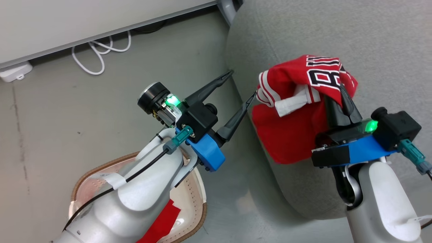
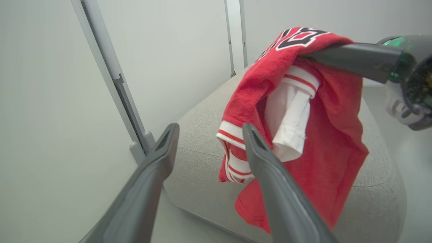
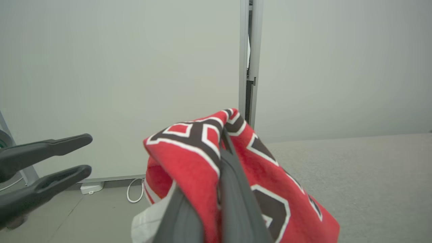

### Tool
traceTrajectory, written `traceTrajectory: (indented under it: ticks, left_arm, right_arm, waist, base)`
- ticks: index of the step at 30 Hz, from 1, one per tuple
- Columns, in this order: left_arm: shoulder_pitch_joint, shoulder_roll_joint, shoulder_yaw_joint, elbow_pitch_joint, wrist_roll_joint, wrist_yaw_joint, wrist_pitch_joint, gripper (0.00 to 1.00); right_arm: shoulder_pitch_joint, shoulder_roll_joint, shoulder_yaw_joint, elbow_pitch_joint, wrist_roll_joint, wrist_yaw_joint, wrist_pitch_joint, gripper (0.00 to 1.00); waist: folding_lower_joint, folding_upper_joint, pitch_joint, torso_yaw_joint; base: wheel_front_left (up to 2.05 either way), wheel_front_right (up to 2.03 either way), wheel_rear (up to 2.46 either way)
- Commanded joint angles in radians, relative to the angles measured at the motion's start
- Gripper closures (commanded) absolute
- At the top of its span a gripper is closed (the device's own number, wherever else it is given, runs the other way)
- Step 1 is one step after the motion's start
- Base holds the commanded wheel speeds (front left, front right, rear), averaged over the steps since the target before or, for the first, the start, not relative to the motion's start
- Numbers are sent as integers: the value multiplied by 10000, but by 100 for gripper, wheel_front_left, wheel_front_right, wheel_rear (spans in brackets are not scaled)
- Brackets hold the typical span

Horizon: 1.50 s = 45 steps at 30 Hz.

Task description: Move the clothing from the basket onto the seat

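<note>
The red jersey [image 1: 293, 131] with white stripe trim and dark letters hangs from my right gripper [image 1: 341, 94], which is shut on its top fold, over the rounded edge of the light grey seat [image 1: 354, 33]. The right wrist view shows my closed fingers [image 3: 233, 189] pinching the jersey [image 3: 189, 158] above the seat [image 3: 364, 175]. My left gripper [image 1: 242, 83] is open and holds nothing, just left of the jersey's striped sleeve [image 2: 236, 135]. The cream basket [image 1: 199, 202] sits at the lower left under my left arm, with the second red garment [image 1: 162, 222] inside.
A pale partition panel [image 1: 84, 20] runs along the top left, with a looped white cable [image 1: 101, 50] and a white box [image 1: 15, 72] on the grey floor beneath it. The panel's metal post [image 2: 111, 74] stands beside the seat's far corner.
</note>
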Motion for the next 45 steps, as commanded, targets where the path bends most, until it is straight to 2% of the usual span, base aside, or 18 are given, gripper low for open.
traceTrajectory:
  ticks: [1, 8, 16, 22, 28, 32, 35, 36, 41, 45]
  left_arm:
    - [134, 8, -42, -21, 26, -29, -48, 0]
    - [244, -42, -185, -21, 20, -56, -48, 0]
    - [338, -75, -176, -56, -62, -79, -48, 0]
    - [94, -16, -103, -138, 23, -87, -48, 0]
    - [-424, 84, -220, -188, 247, -92, 15, 0]
    - [-1001, 208, -372, -357, 436, -100, 190, 0]
    - [-1432, 284, -406, -529, 510, -105, 340, 0]
    - [-1432, 284, -406, -529, 510, -105, 340, 0]
    - [-2160, 489, -414, -835, 706, -108, 553, 0]
    - [-2639, 629, -421, -1078, 852, -108, 704, 0]
  right_arm:
    - [142, 8, -79, -112, -53, 5, -38, 100]
    - [723, 8, -447, -426, -2, 5, -38, 100]
    - [892, 6, -506, -572, 12, 5, -38, 100]
    - [101, 6, -598, -872, -222, 5, -38, 100]
    - [-1585, -52, -1191, -1278, -531, 5, -38, 100]
    - [-2995, -518, -1901, -1684, -653, 5, -36, 100]
    - [-4049, -1101, -2476, -1909, -707, 5, -36, 100]
    - [-4049, -1101, -2476, -1909, -707, 5, -36, 100]
    - [-5644, -2063, -4017, -1954, -446, 5, -36, 100]
    - [-6400, -3062, -5011, -1463, -291, 5, -33, 100]
  waist:
    - [0, -1, -23, -198]
    - [0, -1, -147, -524]
    - [0, -1, -257, -553]
    - [0, -1, 93, -427]
    - [0, -1, 1054, -206]
    - [0, -1, 2061, -3]
    - [0, -1, 2876, 108]
    - [0, -1, 2876, 108]
    - [0, -1, 4194, 190]
    - [0, -1, 5049, 213]
  base:
    - [0, 0, 0]
    - [0, 0, 0]
    - [0, 0, 0]
    - [0, 0, 0]
    - [0, 0, 0]
    - [0, 0, 0]
    - [0, 0, 0]
    - [0, 0, 0]
    - [0, 0, 0]
    - [0, 0, 0]
